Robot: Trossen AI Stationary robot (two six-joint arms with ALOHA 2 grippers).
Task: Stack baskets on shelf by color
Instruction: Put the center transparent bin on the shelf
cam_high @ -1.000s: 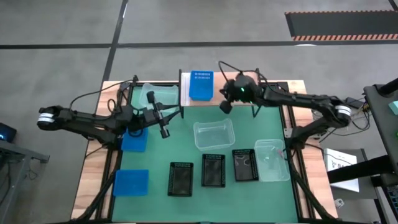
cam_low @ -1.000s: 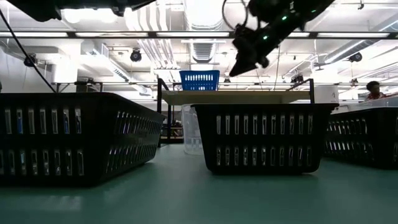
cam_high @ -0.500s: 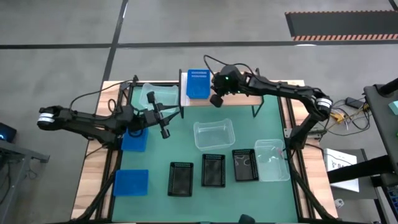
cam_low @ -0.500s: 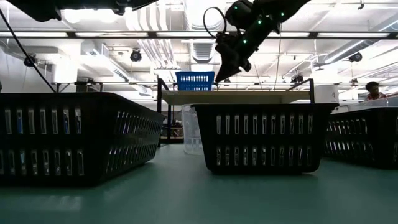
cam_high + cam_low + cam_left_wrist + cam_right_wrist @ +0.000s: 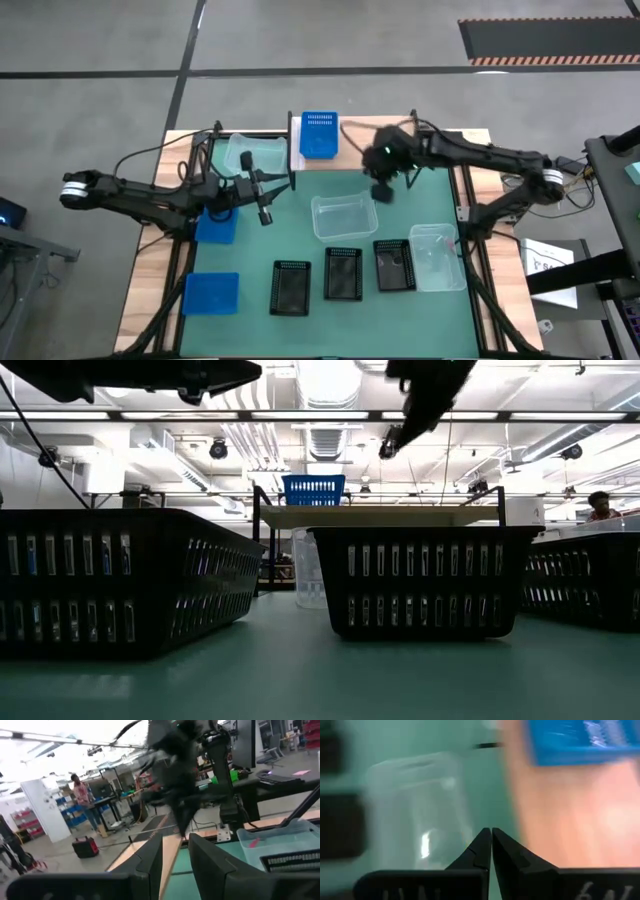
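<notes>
1. My right gripper (image 5: 383, 190) hangs above the green table (image 5: 250, 250), a little toward 12 o'clock from its middle. Its fingers (image 5: 481, 851) are pressed tip to tip and hold nothing.
2. Just at 8 o'clock from that gripper lies a clear basket (image 5: 344, 217), open side up, on the table.
3. The shelf (image 5: 352, 152) runs along the table's 12 o'clock edge. One blue basket (image 5: 320, 135) stands on its end nearest 9 o'clock; in the low view the blue basket sits on the plank.
4. My left gripper (image 5: 265, 213) waits over the 9 o'clock side of the table. Its fingers (image 5: 150, 865) stand part way apart with nothing between them.
5. A second clear basket (image 5: 256, 155) lies at 12 o'clock from that gripper, beside the shelf's end.
6. Two more blue baskets lie on the 9 o'clock side: one (image 5: 216, 226) by my left arm, one (image 5: 211, 293) toward 7 o'clock.
7. Three black mesh baskets (image 5: 341, 274) stand in a row on the 6 o'clock side.
8. A third clear basket (image 5: 438, 258) is at 3 o'clock from that row.
</notes>
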